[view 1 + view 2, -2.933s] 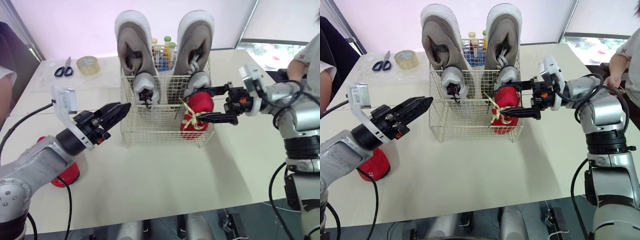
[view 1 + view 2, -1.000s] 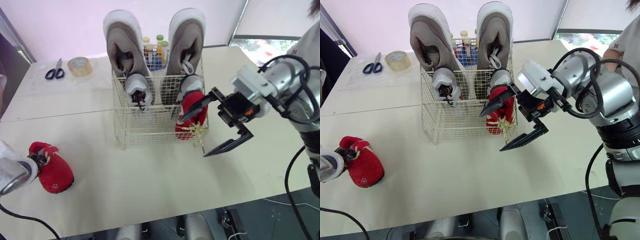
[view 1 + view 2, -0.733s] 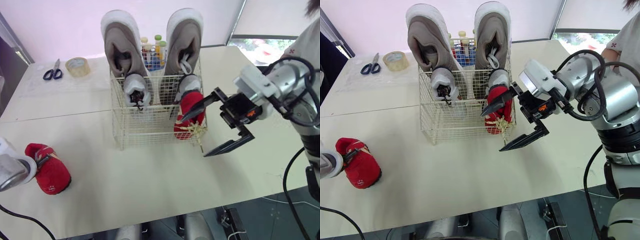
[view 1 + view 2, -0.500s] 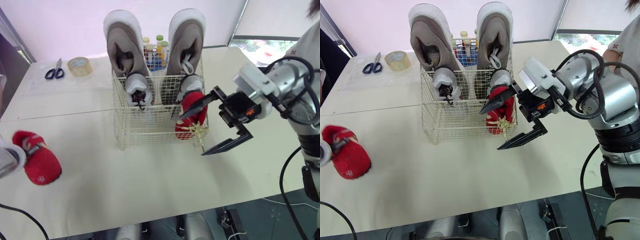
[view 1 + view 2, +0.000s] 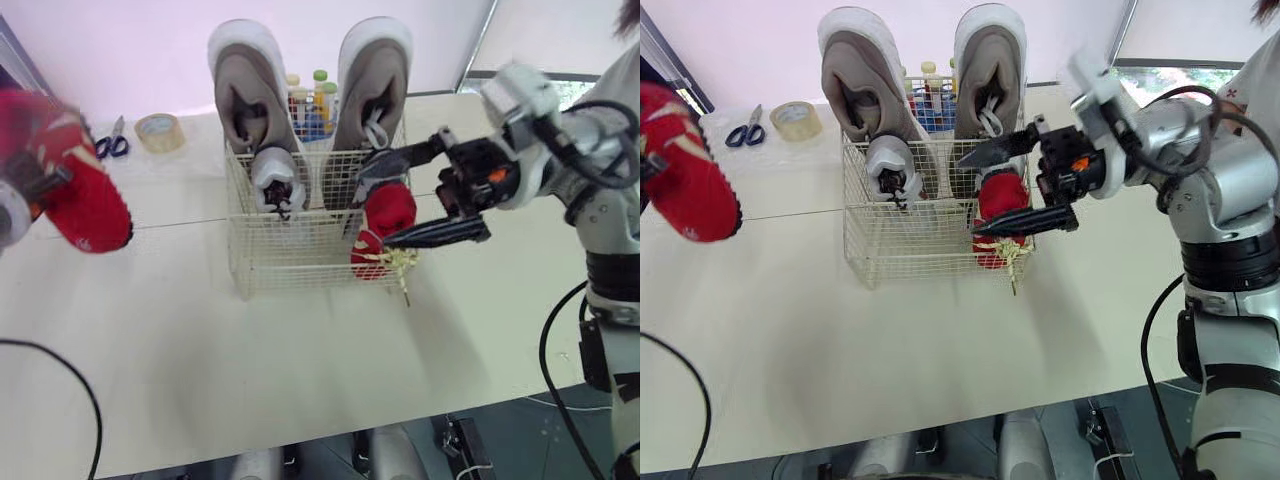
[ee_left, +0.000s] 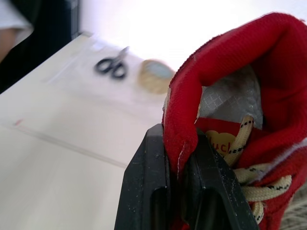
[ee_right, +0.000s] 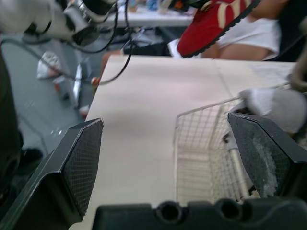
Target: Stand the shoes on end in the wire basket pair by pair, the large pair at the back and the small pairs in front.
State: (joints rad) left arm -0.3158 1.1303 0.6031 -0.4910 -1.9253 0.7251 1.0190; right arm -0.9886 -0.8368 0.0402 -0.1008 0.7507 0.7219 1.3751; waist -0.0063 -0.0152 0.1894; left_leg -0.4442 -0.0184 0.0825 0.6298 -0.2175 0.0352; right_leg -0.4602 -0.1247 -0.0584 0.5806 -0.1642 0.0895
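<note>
left fingers (image 6: 148, 182): pinching shut on the collar of the raised red shoe (image 5: 80, 190).
left gripper (image 6: 178, 148): holding that shoe in the air over the left side of the table (image 5: 300, 380), well apart from the wire basket (image 5: 290, 260).
right fingers (image 7: 81, 163): gaping wide, gripping nothing.
right gripper (image 5: 378, 203): hovering at the basket's front right corner, bracketing the standing red shoe (image 5: 385, 225).
back of basket: large grey pair (image 5: 245, 90) standing on end, small grey pair (image 5: 272, 175) just in front.

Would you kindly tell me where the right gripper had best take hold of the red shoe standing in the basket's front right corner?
Probably its upper end, from the robot's right. The red shoe stands on end, with wire basket walls around its lower part and a large shoe behind. The right gripper, jaws open, appears to straddle that end.
</note>
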